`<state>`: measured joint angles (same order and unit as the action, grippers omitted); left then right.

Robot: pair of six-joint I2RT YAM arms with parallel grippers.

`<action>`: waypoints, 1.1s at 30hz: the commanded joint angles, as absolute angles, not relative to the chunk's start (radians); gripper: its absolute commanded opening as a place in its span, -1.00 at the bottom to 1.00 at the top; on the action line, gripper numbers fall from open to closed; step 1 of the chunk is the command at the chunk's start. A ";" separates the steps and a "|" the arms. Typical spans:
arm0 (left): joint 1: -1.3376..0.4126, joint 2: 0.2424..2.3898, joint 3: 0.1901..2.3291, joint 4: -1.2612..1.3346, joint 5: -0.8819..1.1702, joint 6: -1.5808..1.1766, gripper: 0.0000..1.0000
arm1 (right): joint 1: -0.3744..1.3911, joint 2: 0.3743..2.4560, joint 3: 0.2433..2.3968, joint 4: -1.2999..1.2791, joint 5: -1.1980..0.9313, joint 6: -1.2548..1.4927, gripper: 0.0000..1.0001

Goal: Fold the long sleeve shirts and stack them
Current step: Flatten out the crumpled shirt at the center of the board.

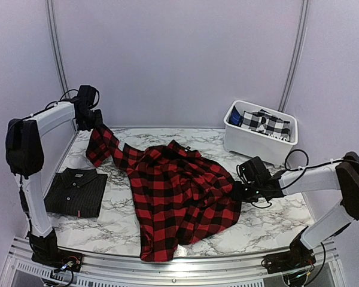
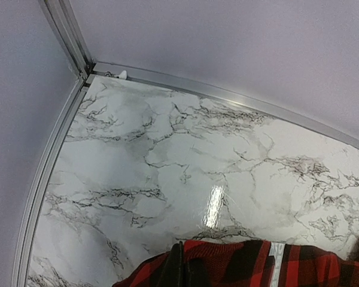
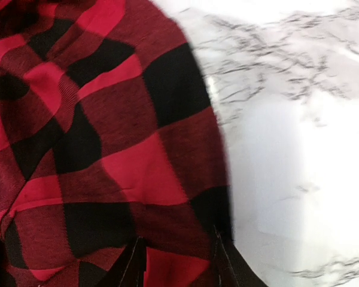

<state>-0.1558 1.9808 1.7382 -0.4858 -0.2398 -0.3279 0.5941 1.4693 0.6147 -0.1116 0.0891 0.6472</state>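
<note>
The red-and-black flannel shirt (image 1: pixel 176 191) lies crumpled across the middle of the table. One sleeve stretches to the far left. My left gripper (image 1: pixel 94 122) is shut on that sleeve's end and holds it above the table; the cloth (image 2: pixel 239 266) fills the bottom of the left wrist view. My right gripper (image 1: pixel 239 191) is low at the flannel's right edge. Its fingers (image 3: pixel 128 269) stand apart with flannel (image 3: pixel 131 155) between them. The black pinstriped shirt (image 1: pixel 78 191) lies folded at the near left, apart from both grippers.
A white bin (image 1: pixel 251 143) holding black-and-white checked cloth stands at the back right. A metal rail (image 2: pixel 54 155) and walls close in the back left corner. Bare marble (image 1: pixel 269 224) shows right of the flannel.
</note>
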 commanded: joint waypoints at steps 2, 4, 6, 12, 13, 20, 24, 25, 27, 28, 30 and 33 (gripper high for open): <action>-0.128 2.082 1.913 -0.570 -0.235 -0.308 -1.00 | 0.436 1.402 0.627 -0.204 0.112 0.568 -0.25; -0.113 2.109 1.953 -0.588 -0.240 -0.309 -1.00 | 0.379 1.404 0.647 -0.211 0.092 0.542 -0.25; -0.094 2.130 1.989 -0.602 -0.241 -0.315 -1.00 | 0.358 1.420 0.686 -0.226 0.089 0.517 -0.25; -0.063 2.204 2.107 -0.661 -0.205 -0.303 -1.00 | 0.446 1.431 0.815 -0.301 0.058 0.477 -0.14; -0.062 2.206 2.112 -0.664 -0.198 -0.302 -1.00 | 0.474 1.425 0.828 -0.314 0.070 0.482 -0.08; -0.061 2.215 2.151 -0.668 -0.177 -0.286 -0.51 | 0.707 1.350 0.764 -0.390 0.150 0.610 0.13; -0.068 2.208 2.168 -0.668 -0.115 -0.310 0.19 | 0.819 1.285 0.681 -0.416 0.187 0.746 0.15; -0.072 2.201 2.169 -0.667 -0.107 -0.311 0.31 | 0.846 1.272 0.666 -0.428 0.202 0.766 0.16; -0.088 2.180 2.161 -0.668 -0.094 -0.310 0.48 | 0.895 1.250 0.637 -0.449 0.234 0.842 0.17; -0.097 2.167 2.151 -0.668 -0.089 -0.310 0.55 | 0.915 1.242 0.621 -0.452 0.245 0.868 0.18; -0.122 2.132 2.123 -0.666 -0.075 -0.317 0.62 | 0.938 1.230 0.586 -0.445 0.261 0.913 0.18; -0.170 2.075 2.065 -0.665 -0.062 -0.332 0.65 | 0.948 1.229 0.560 -0.455 0.290 0.966 0.18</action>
